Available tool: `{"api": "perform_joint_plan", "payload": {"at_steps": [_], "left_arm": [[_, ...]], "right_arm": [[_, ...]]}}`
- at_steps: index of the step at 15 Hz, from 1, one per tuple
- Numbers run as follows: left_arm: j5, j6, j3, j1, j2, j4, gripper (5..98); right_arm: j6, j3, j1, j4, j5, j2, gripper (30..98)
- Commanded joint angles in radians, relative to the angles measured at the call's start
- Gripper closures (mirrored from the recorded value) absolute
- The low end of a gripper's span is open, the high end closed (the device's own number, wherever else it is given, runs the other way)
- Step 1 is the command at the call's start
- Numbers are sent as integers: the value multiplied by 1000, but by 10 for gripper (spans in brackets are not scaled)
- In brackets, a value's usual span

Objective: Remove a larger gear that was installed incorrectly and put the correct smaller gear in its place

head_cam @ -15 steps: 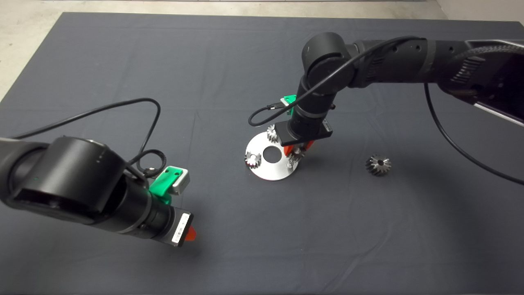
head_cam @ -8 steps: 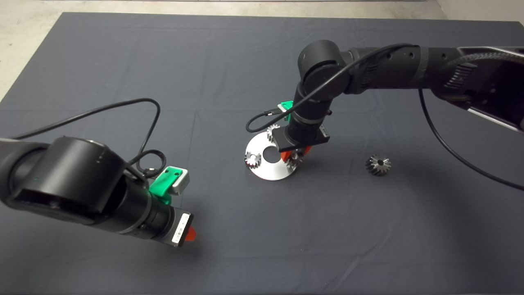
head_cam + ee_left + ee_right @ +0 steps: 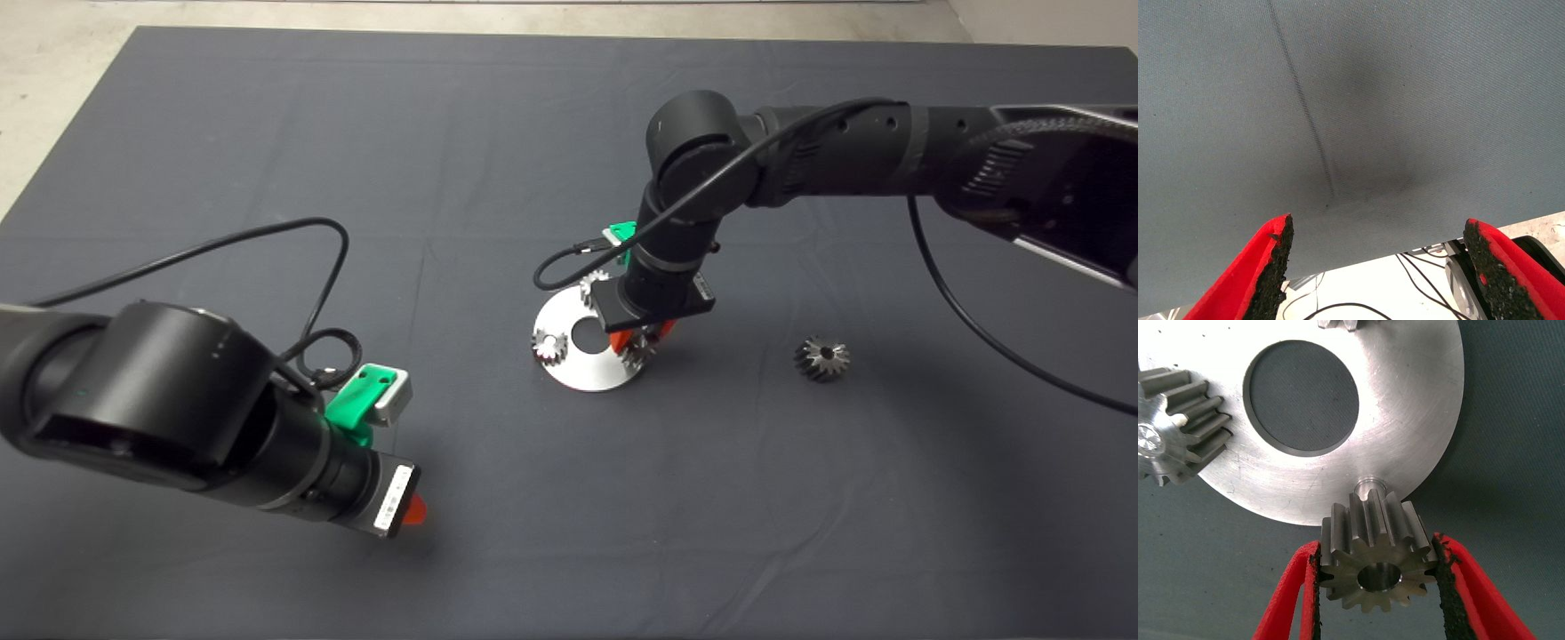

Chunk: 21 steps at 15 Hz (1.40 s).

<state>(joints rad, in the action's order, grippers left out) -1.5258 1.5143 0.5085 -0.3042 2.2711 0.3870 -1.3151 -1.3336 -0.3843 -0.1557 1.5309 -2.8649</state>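
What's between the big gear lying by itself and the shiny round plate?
Only bare dark mat. The head view shows nothing on the stretch from the big gear to the round plate.

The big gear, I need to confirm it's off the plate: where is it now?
In the head view the big gear lies alone on the mat, off to the right of the round metal plate where the right end effector works.

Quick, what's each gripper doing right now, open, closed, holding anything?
Left gripper: open, holding nothing, over bare mat.
Right gripper: shut on the smaller gear, beside a peg on the steel disc.
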Motion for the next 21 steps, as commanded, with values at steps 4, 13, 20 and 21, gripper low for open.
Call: {"api": "perform_joint_plan", "payload": {"at_steps": [4,13,20,21], "left_arm": [[-51,6,-9,13,-4,33,394],[-51,1,-3,53,-4,82,394],[-50,-6,7,56,2,84,394],[-50,-5,5,56,2,84,394]], "right_arm": [[-6,5,-25,33,83,-14,944],[-6,-10,-4,33,84,-20,945],[-6,-18,-13,33,86,-9,945],[-6,-19,-13,33,86,-9,945]]}}
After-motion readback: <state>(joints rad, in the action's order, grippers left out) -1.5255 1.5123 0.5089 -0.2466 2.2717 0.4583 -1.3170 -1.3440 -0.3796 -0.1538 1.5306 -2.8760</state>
